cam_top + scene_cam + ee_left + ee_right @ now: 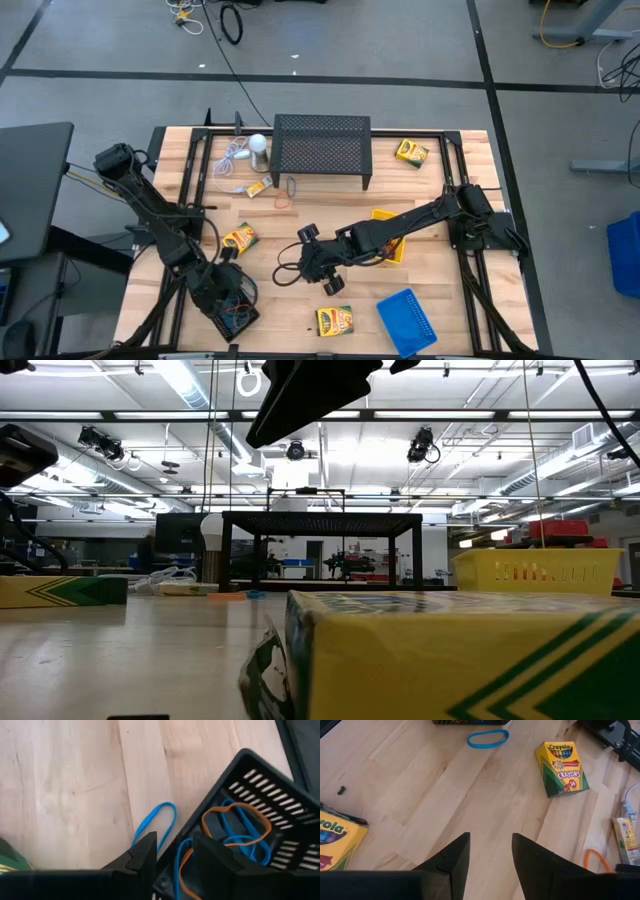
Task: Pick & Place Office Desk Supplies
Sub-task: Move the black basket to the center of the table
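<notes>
Biggest item on the bench (460, 180) is the black mesh stand (322, 150) at the far edge. Not ours to move, but it blocks reach over the middle there.

Trays: yellow tray (392, 238) sits under the right arm's forearm, blue tray (408, 318) lies at the near edge to the right, black tray (232, 312) sits at the near-left corner, right at the bench edge.

Crayon boxes: one far right beside the stand (411, 153), one mid-left (238, 239), one near-centre at the near edge (334, 321). A smaller flat box (256, 188) lies by the white round thing (258, 145).

Left end effector (172, 857) hangs over the black tray's rim, fingers apart, nothing between them. Orange and blue bands (240, 827) are in the tray; one blue band (156, 822) lies on the wood just outside the wall.

Right end effector (490, 852) sits mid-bench over bare wood, fingers apart, empty, with a crayon box (561, 767) and a blue band (487, 738) ahead of it.

Risks, as we judge them:
- Left fingers straddle the tray wall. Closing or dropping here could catch the rim and tip or shove the tray off the near edge.
- The stray band lies flat on wood, so it's easy to pinch air.
- Right forearm could drag the yellow tray if it sweeps.

Open room: centre bench between the arms. Corners are tight.
</notes>
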